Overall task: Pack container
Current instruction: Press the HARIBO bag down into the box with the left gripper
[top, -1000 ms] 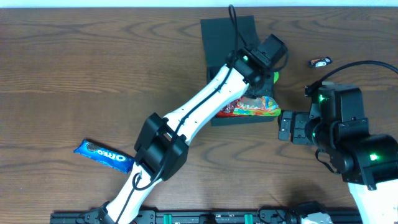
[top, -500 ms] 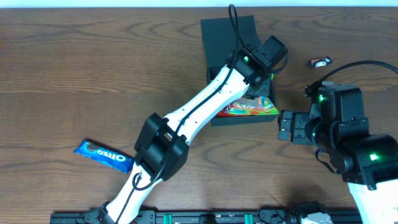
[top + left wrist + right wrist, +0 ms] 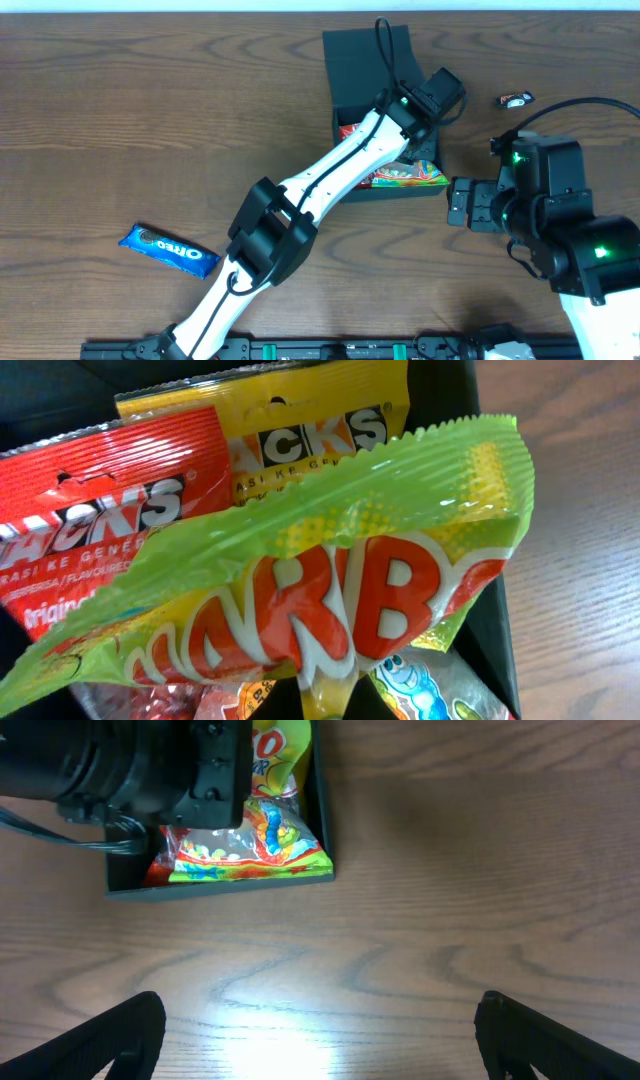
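Observation:
The container (image 3: 362, 58) is a black square box with its flap lid lying open behind it. My left gripper (image 3: 325, 705) hangs over it, shut on the lower edge of a green and yellow gummy packet (image 3: 330, 580). Under that packet lie a red snack packet (image 3: 100, 510), a yellow one (image 3: 300, 430) and a clear packet of coloured gummies (image 3: 405, 178). From overhead, the left arm hides its own jaws. My right gripper (image 3: 453, 203) stands open just right of the container's front corner, high over bare wood, with nothing between its fingers (image 3: 110, 1040).
A blue Oreo packet (image 3: 168, 250) lies on the table at the front left. A small wrapped sweet (image 3: 516, 99) sits at the back right. The left arm stretches diagonally across the middle of the table to the container.
The left arm has reached a little farther over the box, and the green packet's edge no longer sticks out past the box's right wall. The right arm has not moved.

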